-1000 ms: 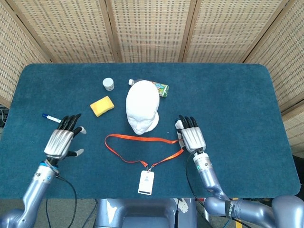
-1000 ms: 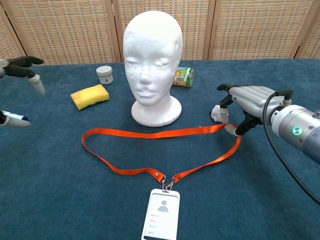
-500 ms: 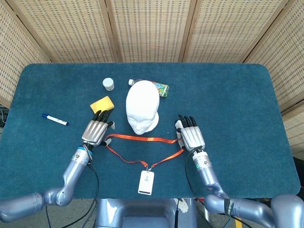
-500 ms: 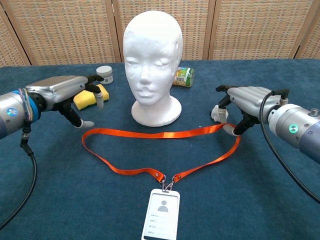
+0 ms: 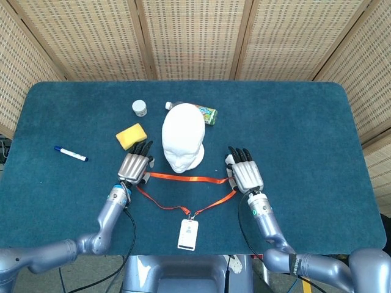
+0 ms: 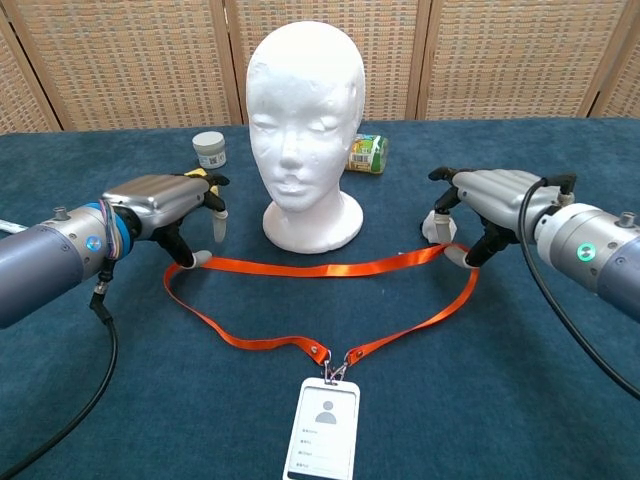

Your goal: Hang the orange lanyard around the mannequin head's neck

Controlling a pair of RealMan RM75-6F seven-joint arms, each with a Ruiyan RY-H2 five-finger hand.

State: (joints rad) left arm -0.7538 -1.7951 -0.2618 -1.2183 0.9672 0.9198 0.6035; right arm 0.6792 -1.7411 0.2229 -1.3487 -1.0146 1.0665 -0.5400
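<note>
The white mannequin head (image 5: 183,137) (image 6: 305,110) stands upright mid-table, facing me. In front of it the orange lanyard (image 5: 183,178) (image 6: 320,268) lies flat in a loop, its white badge (image 5: 188,234) (image 6: 325,425) nearest me. My left hand (image 5: 135,166) (image 6: 165,205) is over the loop's left end, fingers spread, thumb tip down by the strap. My right hand (image 5: 245,174) (image 6: 490,200) sits at the loop's right bend, fingers apart, with its tips touching the strap. The strap is not lifted at either end.
A yellow sponge (image 5: 131,135) and a small white jar (image 5: 139,108) lie left of the mannequin head, partly behind my left hand in the chest view. A green can (image 5: 208,113) lies behind it. A blue marker (image 5: 70,153) rests far left. Wicker screens stand behind the table.
My left hand has swept in from the far left, past the sponge, to the lanyard's left end. My right hand has stayed at the right bend. The lanyard has not moved.
</note>
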